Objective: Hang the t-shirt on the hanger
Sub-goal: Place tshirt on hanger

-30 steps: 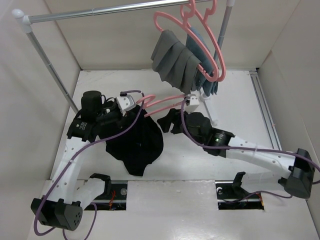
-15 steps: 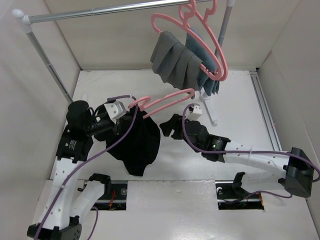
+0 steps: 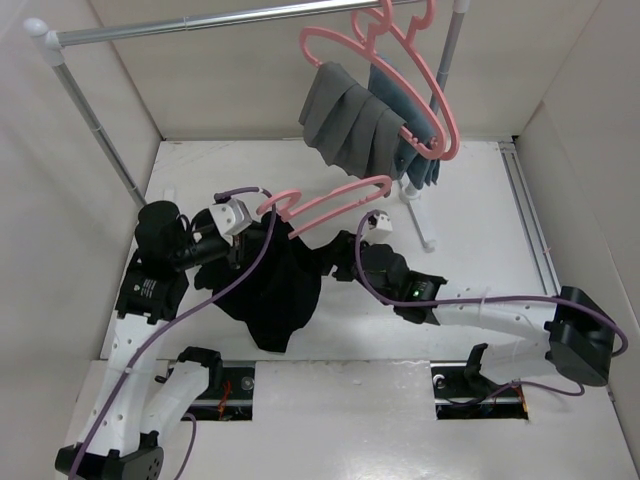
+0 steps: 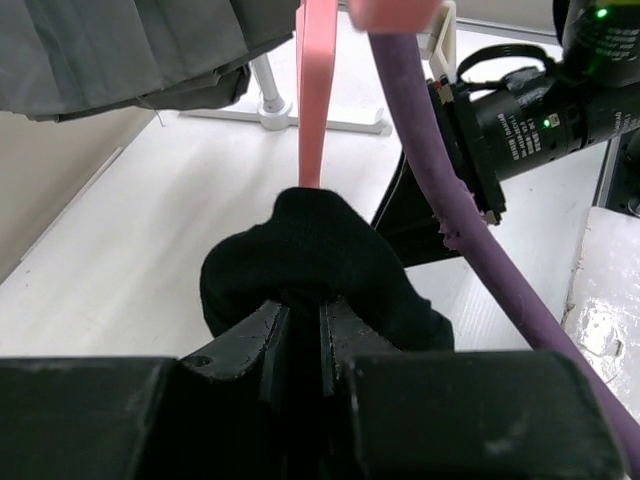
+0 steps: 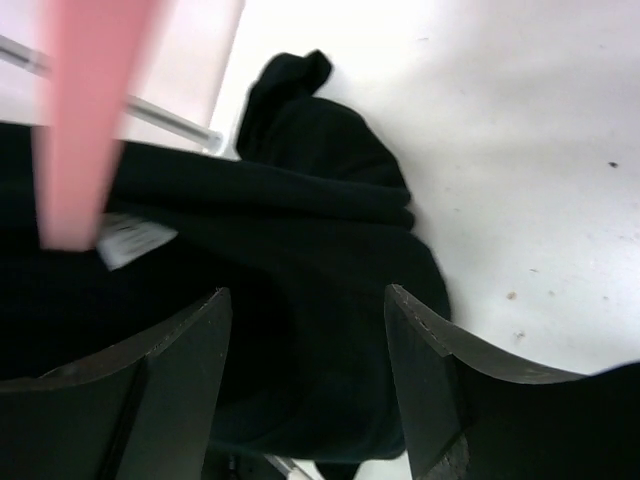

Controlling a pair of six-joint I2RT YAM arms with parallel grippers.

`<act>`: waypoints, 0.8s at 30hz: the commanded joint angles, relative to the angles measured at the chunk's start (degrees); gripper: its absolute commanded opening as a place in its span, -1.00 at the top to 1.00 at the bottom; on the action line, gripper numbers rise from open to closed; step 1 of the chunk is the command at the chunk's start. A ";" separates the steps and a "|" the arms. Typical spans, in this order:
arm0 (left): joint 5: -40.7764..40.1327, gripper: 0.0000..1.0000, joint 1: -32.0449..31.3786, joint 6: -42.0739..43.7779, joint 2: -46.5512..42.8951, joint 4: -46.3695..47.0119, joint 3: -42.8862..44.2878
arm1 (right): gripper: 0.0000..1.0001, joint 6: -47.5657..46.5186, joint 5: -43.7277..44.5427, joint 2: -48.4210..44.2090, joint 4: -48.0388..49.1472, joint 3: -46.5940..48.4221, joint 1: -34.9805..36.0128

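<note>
My left gripper has its 2 fingers pressed together, pinching a bunched fold of the plain black floppy cloth t-shirt. The slim pink plastic hanger comes up out of that same fold, but I cannot tell if my fingers also squeeze it. From above, the hanger is held up off the white table. Its hook is near my left wrist, and 1 bare side points to the right. The t-shirt hangs down from the hanger's near part in a dark heap. My right gripper has its 2 fingers spread wide and holds nothing. It is just beside the right edge of the t-shirt, where I see a small white label. Behind, a dark grey garment and a blue-grey garment hang on other pink hangers from a silver metal rail.
</note>
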 commanded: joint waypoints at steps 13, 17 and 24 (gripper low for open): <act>0.31 1.00 0.22 -5.01 0.02 12.13 0.07 | -0.41 2.11 -10.33 9.31 5.47 6.02 -1.81; 0.84 1.00 0.22 -7.30 -0.51 12.66 0.07 | 0.34 1.43 -16.40 13.11 5.47 8.84 -3.40; 2.31 1.00 0.22 3.83 -1.04 0.13 1.92 | 1.00 5.29 -9.30 -0.67 0.65 -3.71 -7.52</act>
